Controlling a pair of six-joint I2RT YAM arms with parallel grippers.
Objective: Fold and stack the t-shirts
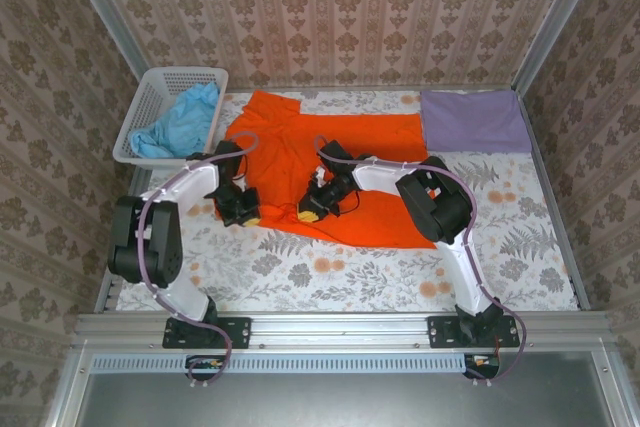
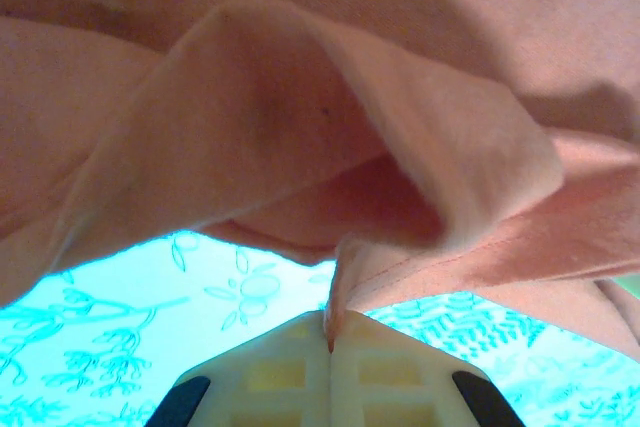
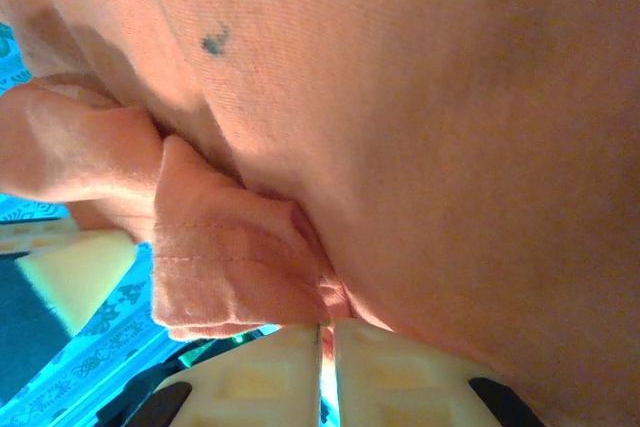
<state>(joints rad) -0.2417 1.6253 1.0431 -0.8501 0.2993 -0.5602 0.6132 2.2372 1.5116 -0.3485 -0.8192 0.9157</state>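
Progress early: lavender t-shirt (image 1: 472, 119) lies folded at far right corner; light blue t-shirt (image 1: 185, 122) bunched in basket (image 1: 150, 92). Orange t-shirt (image 1: 340, 157) spread at centre, near edge pinched by left gripper (image 2: 328, 332), right gripper (image 3: 327, 332) still part open at the edge. Two folds and stacking left.

We see a plain, bright orange t-shirt (image 1: 380, 147), a plain lavender t-shirt (image 1: 472, 119) and a plain light blue t-shirt (image 1: 185, 122), the last against the white lattice of the basket (image 1: 150, 97). We find the tablecloth (image 1: 330, 272) white, printed with grey ferns and leaves and small orange blossoms. The walls (image 1: 330, 7) carry beige paper with a repeating brown damask motif, and the left arm (image 1: 145, 237) and right arm (image 1: 435, 202) are black and white.
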